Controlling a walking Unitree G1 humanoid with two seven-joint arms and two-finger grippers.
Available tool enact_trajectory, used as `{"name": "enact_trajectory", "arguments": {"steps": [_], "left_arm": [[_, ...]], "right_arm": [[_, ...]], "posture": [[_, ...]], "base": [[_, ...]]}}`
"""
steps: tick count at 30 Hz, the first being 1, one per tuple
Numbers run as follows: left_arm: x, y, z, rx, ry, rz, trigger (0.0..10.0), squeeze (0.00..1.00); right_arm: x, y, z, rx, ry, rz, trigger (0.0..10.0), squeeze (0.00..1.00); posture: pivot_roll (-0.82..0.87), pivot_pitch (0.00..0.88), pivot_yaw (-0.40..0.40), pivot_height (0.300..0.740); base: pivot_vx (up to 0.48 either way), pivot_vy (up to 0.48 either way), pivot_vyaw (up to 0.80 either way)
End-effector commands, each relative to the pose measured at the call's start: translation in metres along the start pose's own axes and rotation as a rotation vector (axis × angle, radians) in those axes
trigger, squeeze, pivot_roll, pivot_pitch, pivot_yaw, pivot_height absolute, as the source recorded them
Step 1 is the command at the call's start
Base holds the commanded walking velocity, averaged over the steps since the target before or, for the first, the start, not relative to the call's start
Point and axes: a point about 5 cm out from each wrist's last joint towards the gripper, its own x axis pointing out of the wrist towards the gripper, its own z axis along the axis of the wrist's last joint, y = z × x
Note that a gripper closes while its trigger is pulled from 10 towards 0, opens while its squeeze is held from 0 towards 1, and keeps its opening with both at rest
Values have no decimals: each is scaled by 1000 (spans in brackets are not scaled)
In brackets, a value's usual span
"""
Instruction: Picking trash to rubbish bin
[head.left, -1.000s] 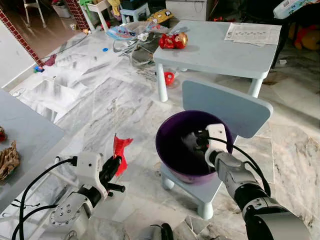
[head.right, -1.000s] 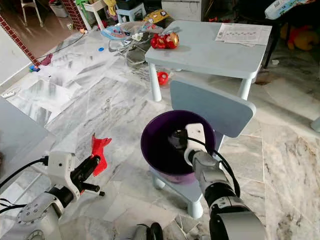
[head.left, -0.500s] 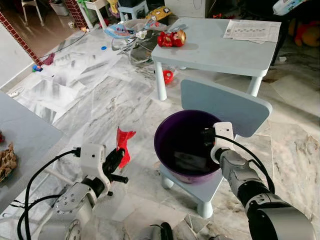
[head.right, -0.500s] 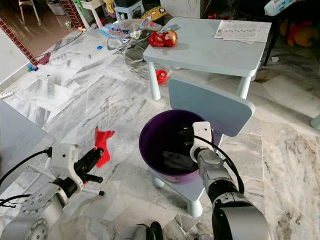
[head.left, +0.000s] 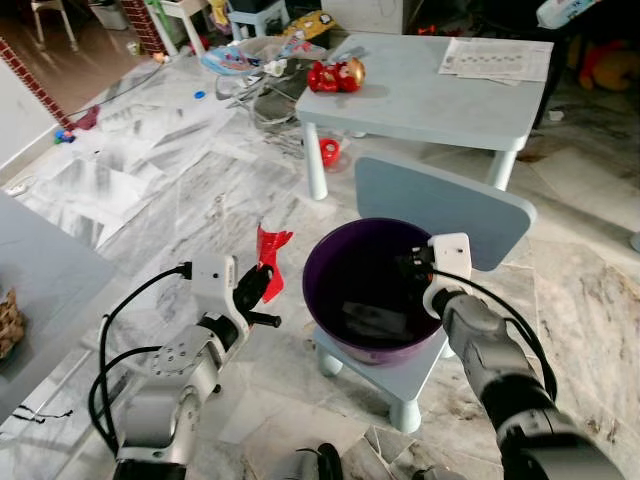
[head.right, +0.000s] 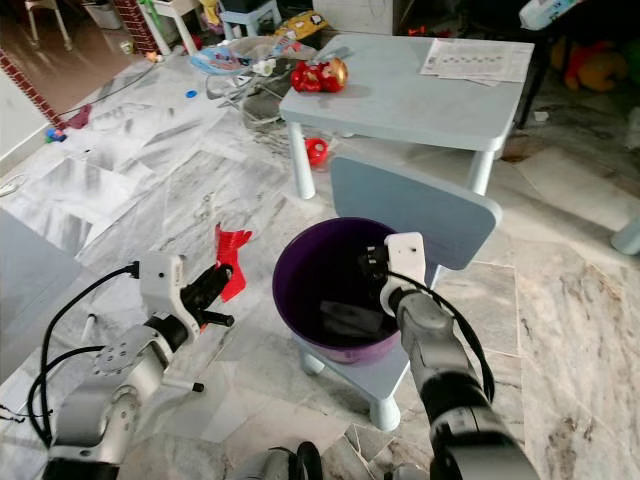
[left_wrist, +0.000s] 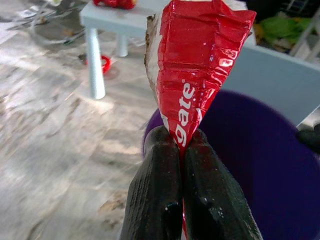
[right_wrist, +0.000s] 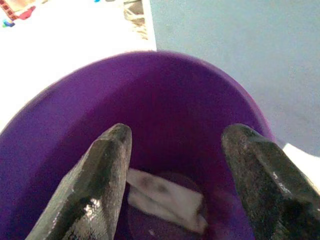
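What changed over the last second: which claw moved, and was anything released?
The left claw, shut on the red wrapper, has carried it toward the purple bin, now close beside its rim. The right claw has drawn back from deep inside the bin to its right rim, open. The bin stays on the blue chair; white trash lies inside.

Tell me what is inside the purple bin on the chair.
Inside the purple bin a flat, pale piece of trash lies on the bottom. The right gripper hangs open over it. Its fingers cover part of the floor, so anything beneath them cannot be seen.
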Motion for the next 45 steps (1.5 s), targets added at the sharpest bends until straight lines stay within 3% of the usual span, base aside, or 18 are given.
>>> {"name": "enact_trajectory", "arguments": {"steps": [1, 3, 6, 9, 13, 17, 19, 22, 23, 25, 26, 30, 32, 33, 34, 38, 45], "left_arm": [[7, 1, -4, 20, 6, -11, 10000, 0], [22, -4, -5, 14, -1, -39, 10000, 0], [31, -8, -5, 15, 1, -48, 10000, 0], [46, -22, -2, -1, -18, -88, 10000, 0], [65, -44, -8, -36, -15, -160, 10000, 0], [73, -51, -13, -34, 0, -186, 10000, 0], [77, -52, -15, -43, 9, -179, 10000, 0], [83, -53, -19, -72, 20, -157, 10000, 0], [85, -53, -19, -94, 16, -146, 10000, 871], [86, -54, -19, -101, 15, -146, 10000, 871], [86, -54, -20, -93, 15, -147, 10000, 1000], [88, -55, -22, -79, 23, -142, 10000, 1000], [88, -55, -22, -79, 25, -141, 10000, 1000], [88, -53, -24, -79, 30, -131, 10000, 1000], [88, -52, -25, -83, 31, -124, 10000, 1000], [87, -50, -25, -88, 31, -111, 10000, 1000], [87, -45, -26, -98, 26, -84, 10000, 1000]], "right_arm": [[-10, 6, 9, -8, -18, 13, 10000, 0], [-32, 5, 12, -6, -24, 4, 10000, 0], [-45, 6, 15, 21, -27, 5, 10000, 0], [-64, 10, 16, -15, -15, 23, 10000, 0], [-93, 34, 23, 29, -3, 161, 10000, 0], [-105, 43, 28, -25, -23, 217, 10000, 0], [-107, 41, 28, -17, -22, 213, 10000, 0], [-112, 38, 31, -83, -9, 193, 10000, 0], [-115, 43, 31, -48, 9, 261, 10000, 0], [-116, 44, 31, -39, 19, 277, 10000, 0], [-117, 46, 31, -17, 26, 290, 10000, 0], [-117, 44, 33, 53, 16, 256, 10000, 0], [-117, 43, 34, 51, 10, 247, 10000, 0], [-116, 42, 37, -56, -9, 211, 10000, 0], [-115, 43, 37, -61, -14, 201, 10000, 0], [-115, 44, 35, 12, 21, 212, 10000, 0], [-113, 43, 40, -4, -8, 187, 10000, 0]], "posture": [[-67, 130, 147, 740], [-112, 125, 149, 740], [-136, 121, 150, 740], [-194, 118, 163, 740], [-230, 122, 175, 740], [-242, 126, 180, 740], [-253, 127, 181, 740], [-262, 128, 181, 740], [-262, 128, 181, 740], [-262, 128, 181, 740], [-268, 131, 182, 740], [-268, 130, 182, 740], [-268, 130, 182, 740], [-268, 130, 182, 740], [-268, 130, 182, 740], [-268, 134, 185, 740], [-269, 132, 182, 740]], "base": [[0, 0, 0], [0, 0, 0], [0, 0, 0], [0, 0, 0], [0, 0, 0], [0, 0, 0], [0, 0, 0], [0, 0, 0], [0, 0, 0], [0, 0, 0], [0, 0, 0], [0, 0, 0], [0, 0, 0], [0, 0, 0], [0, 0, 0], [0, 0, 0], [0, 0, 0]]}}
